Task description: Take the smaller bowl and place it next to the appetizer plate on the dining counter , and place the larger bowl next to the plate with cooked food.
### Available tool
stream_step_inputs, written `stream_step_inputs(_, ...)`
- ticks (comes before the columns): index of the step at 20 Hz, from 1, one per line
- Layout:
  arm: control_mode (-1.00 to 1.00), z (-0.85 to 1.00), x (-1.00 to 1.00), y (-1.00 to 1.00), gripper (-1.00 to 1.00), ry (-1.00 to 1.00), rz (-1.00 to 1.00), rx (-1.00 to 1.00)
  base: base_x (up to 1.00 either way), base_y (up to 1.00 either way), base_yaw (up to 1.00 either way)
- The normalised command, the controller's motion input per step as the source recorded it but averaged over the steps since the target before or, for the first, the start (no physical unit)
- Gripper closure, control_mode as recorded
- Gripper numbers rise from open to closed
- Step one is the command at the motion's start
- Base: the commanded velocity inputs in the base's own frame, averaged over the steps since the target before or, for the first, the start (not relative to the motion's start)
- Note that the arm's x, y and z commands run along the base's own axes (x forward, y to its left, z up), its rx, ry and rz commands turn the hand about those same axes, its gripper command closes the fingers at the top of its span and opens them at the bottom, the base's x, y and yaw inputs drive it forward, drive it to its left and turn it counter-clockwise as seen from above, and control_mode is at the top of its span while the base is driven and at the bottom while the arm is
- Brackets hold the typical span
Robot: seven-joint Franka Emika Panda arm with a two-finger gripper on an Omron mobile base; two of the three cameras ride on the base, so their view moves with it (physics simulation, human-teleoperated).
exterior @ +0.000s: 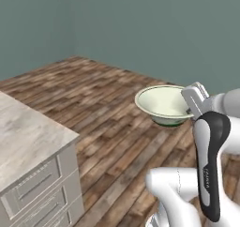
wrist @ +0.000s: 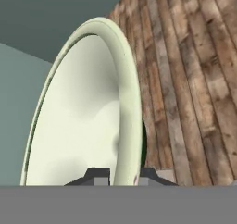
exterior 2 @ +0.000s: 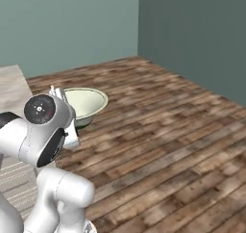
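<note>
The larger bowl (exterior: 161, 104), wide, cream to pale green with a dark foot, hangs in the air above the wooden floor. My gripper (exterior: 191, 109) is shut on its near rim; the same bowl (exterior 2: 85, 104) shows beside the arm's dark-capped joint in the right base view. In the hand view the bowl's rim (wrist: 127, 126) runs between my two fingertips (wrist: 97, 177), one inside the bowl and one outside. A corner of the dining counter (exterior: 28, 137), beige and marble-patterned, lies at the lower left. The smaller bowl and both plates are out of view.
Grey drawer fronts (exterior: 37, 193) run below the counter corner. Open wooden floor (exterior 2: 168, 131) stretches ahead to teal walls (exterior: 140, 29). My own white arm (exterior: 211, 160) fills the lower right of the left base view.
</note>
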Motion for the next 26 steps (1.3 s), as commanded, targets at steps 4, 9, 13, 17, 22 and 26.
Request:
stream_step_inputs(4,1.00,0.00,0.00,0.00,1.00,0.00,0.00,0.00,1.00,-0.79,0.27)
stream_step_inputs(9,1.00,0.00,0.00,0.00,1.00,0.00,0.00,0.00,1.00,-0.93,0.29)
stream_step_inputs(13,1.00,0.00,0.00,0.00,1.00,0.00,0.00,0.00,1.00,-0.65,0.46)
stream_step_inputs(17,1.00,0.00,0.00,0.00,1.00,0.00,0.00,0.00,1.00,-0.47,0.53)
stream_step_inputs(22,1.00,0.00,0.00,0.00,1.00,0.00,0.00,0.00,1.00,-0.48,0.53)
stream_step_inputs(26,1.00,0.00,0.00,0.00,1.00,0.00,0.00,0.00,1.00,-0.46,0.54)
